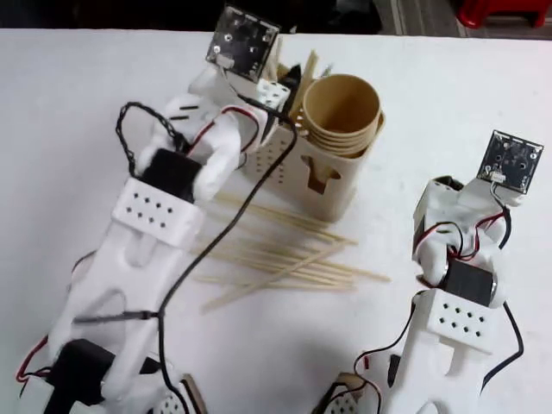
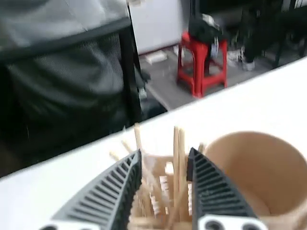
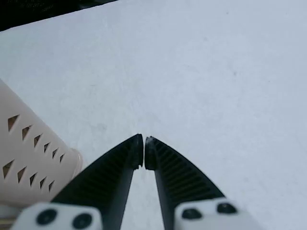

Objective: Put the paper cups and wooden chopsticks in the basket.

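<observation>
Left gripper (image 2: 164, 155) gapes over the basket (image 1: 323, 185), chopsticks (image 2: 178, 143) seemingly loose between; right gripper (image 3: 144, 151) pressed together, empty.

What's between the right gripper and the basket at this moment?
Only bare table separates the right gripper from the basket; the right wrist view shows it.

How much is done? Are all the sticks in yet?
Not yet. The stack of tan paper cups sits in the beige plastic basket, with a few wooden chopsticks standing beside it. The left gripper hangs open over those; the right gripper is shut, holding nothing. A pile of loose wooden chopsticks on the white table is left.
</observation>
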Controlling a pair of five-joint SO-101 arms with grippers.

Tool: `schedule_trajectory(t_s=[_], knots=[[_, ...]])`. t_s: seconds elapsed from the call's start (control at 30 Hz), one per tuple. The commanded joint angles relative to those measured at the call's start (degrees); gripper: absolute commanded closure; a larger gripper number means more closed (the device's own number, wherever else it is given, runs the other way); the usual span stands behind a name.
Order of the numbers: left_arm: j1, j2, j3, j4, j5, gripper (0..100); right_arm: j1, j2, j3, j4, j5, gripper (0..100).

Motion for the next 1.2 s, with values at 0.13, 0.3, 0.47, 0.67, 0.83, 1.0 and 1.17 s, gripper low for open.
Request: schedule_trajectory(t_s=[0.13,0.3,0.47,0.67,0.83,1.0,1.17], knots=[[3.1,-12.2,-7.4,24.0,-9.1,83,0.4,0.0,-0.4,-1.1,0.4,98.0],[6.6,-20.3,-0.4,31.1,-14.2,83,0.4,0.0,-0.4,-1.1,0.4,98.0],[8.4,-27.8,12.4,31.6,-18.5,83,0.4,0.0,-0.4,-1.1,0.4,98.0],[11.3,-30.0,29.2,30.6,-19.7,83,0.2,0.0,-0.4,-1.1,0.4,98.0],[11.7,-26.4,39.4,24.3,-19.3,78,0.2,0.0,-0.4,-1.1,0.4,98.0],[11.8,-18.1,41.6,19.8,-19.6,78,0.2,0.0,-0.4,-1.1,0.4,98.0],[15.5,-8.4,41.6,16.5,-19.7,78,0.2,0.0,-0.4,-1.1,0.4,98.0]])
